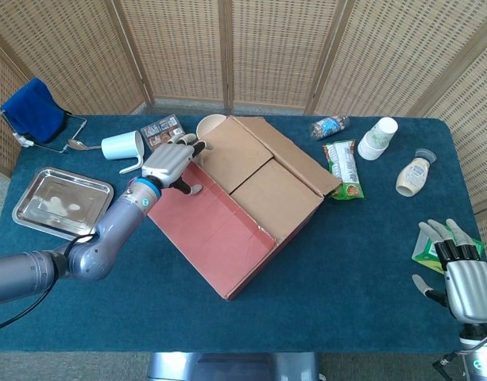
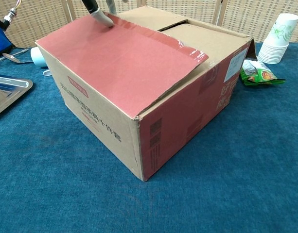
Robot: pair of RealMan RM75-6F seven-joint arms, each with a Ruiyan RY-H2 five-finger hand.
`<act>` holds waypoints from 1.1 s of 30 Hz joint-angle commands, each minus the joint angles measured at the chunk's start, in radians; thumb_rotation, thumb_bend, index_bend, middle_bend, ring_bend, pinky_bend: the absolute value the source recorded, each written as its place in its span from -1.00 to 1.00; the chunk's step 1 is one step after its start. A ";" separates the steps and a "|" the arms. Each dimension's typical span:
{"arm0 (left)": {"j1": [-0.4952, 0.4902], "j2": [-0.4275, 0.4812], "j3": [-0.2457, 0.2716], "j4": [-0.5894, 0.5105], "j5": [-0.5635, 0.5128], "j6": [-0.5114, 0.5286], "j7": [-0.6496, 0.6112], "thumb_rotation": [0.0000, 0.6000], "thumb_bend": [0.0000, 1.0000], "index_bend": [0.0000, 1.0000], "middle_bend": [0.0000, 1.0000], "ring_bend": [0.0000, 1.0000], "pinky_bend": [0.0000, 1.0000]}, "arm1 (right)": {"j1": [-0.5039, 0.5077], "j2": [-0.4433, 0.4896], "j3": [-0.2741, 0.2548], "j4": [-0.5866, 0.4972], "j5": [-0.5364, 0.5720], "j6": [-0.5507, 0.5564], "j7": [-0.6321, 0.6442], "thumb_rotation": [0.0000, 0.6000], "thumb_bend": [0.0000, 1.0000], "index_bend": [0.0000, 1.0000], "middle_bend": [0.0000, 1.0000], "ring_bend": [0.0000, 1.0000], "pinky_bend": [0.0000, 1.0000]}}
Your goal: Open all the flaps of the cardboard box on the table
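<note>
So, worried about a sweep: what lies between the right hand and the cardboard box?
In the head view, only bare blue table cloth lies between the right hand and the cardboard box.

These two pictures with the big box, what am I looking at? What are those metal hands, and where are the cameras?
You are looking at a robot with two arms, each ending in a mechanical hand, steered by a person. Both cameras sit on the robot: the head view looks down on the whole table, the chest view looks straight at the cardboard box from low down.

The left hand reaches over the box's far left corner, its fingertips on the red flap. It grips nothing. The right hand hangs open near the table's right edge, holding nothing.

Around the box lie a metal tray, a white mug, a stack of paper cups, a snack packet and a small bottle.
</note>
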 commanded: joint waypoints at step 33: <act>0.049 -0.016 -0.054 -0.033 0.027 0.093 0.002 1.00 -1.00 0.00 -0.37 -0.85 -1.00 | 0.000 -0.007 -0.006 -0.003 -0.015 -0.012 -0.020 1.00 -0.71 -0.77 -0.73 -1.00 -0.69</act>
